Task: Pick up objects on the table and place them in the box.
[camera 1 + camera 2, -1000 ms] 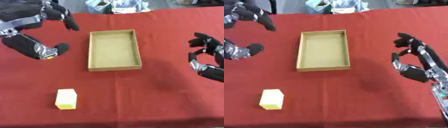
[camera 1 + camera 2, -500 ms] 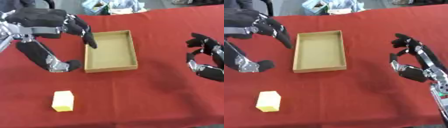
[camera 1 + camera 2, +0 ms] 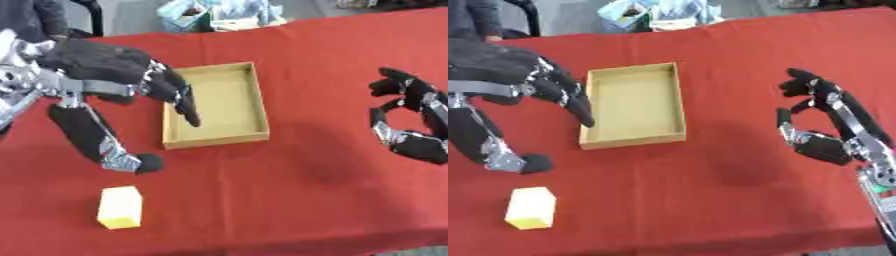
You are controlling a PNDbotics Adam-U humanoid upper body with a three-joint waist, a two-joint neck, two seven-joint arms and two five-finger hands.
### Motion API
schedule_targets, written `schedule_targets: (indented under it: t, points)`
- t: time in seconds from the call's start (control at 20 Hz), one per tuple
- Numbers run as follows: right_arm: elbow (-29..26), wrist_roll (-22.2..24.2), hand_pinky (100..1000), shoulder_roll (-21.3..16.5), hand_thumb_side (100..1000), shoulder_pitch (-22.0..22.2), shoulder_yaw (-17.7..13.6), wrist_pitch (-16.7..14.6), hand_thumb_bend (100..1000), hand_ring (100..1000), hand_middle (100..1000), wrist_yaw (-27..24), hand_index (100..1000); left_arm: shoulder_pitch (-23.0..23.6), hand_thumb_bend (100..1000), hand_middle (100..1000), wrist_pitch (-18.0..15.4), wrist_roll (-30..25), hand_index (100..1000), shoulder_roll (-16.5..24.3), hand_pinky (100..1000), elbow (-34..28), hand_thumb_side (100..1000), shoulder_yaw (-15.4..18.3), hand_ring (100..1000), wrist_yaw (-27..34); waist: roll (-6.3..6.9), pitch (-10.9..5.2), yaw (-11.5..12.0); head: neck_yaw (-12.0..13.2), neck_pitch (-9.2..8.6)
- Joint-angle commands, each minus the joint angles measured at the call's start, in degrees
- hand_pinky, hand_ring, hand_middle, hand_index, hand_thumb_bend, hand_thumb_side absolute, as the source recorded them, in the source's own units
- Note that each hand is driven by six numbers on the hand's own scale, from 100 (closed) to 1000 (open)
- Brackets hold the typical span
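left robot hand (image 3: 105,75) spread wide, holding nothing, above red table (image 3: 297,190), fingers over left wall of empty cardboard box (image 3: 215,105). yellow block (image 3: 120,207) on table, below thumb, apart. right robot hand (image 3: 824,125) at right, fingers relaxed, empty.

Your left hand (image 3: 105,75) was bulky and matte black, with thick black fingers (image 3: 184,102) and silver metal at the thumb and wrist. Your right hand (image 3: 829,130) was black too, with silver links showing.
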Motion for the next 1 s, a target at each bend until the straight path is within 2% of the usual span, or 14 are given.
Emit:
schedule_targets:
  t: [0.05, 0.25, 0.45, 0.5, 1.0]
  points:
    - [-0.7, -0.1, 627, -1.7, 268, -0.8, -0.2, 0.0, 100, 792, 773, 0.0, 962, 1.2, 333, 694, -6.3, -4.1, 826, 2.9, 766, 1.2, 517, -0.3, 714, -2.9, -0.03, -0.56, -0.1, -0.2, -0.64]
    - [-0.6, -0.1, 627, -1.7, 268, -0.7, -0.3, 0.0, 100, 792, 772, 0.0, 962, 4.9, 343, 690, -7.7, -2.4, 826, 4.2, 762, 3.5, 507, -0.8, 709, -5.8, 0.17, -0.41, 0.0, -0.4, -0.62]
    - [-0.6, -0.2, 627, -1.7, 268, -0.7, -0.3, -0.1, 100, 792, 772, 0.1, 962, 7.2, 345, 690, -7.8, -0.5, 827, 4.9, 761, 4.2, 515, -0.8, 707, -7.2, 0.22, -0.37, 0.1, -0.6, -0.66]
    - [-0.5, -0.2, 627, -1.7, 267, -0.7, -0.3, 0.0, 100, 792, 772, 0.1, 962, 7.7, 370, 687, -7.5, -0.1, 828, 5.0, 757, 4.4, 533, -0.7, 703, -7.4, 0.2, -0.38, 0.2, -0.7, -0.64]
    - [-0.3, -0.4, 626, -1.7, 267, -0.1, -0.6, 0.0, 100, 792, 771, 0.3, 962, 14.7, 471, 734, 0.7, 4.7, 849, 7.3, 778, 3.5, 540, 1.2, 741, -13.1, 0.54, -0.85, 1.2, -1.1, -0.35]
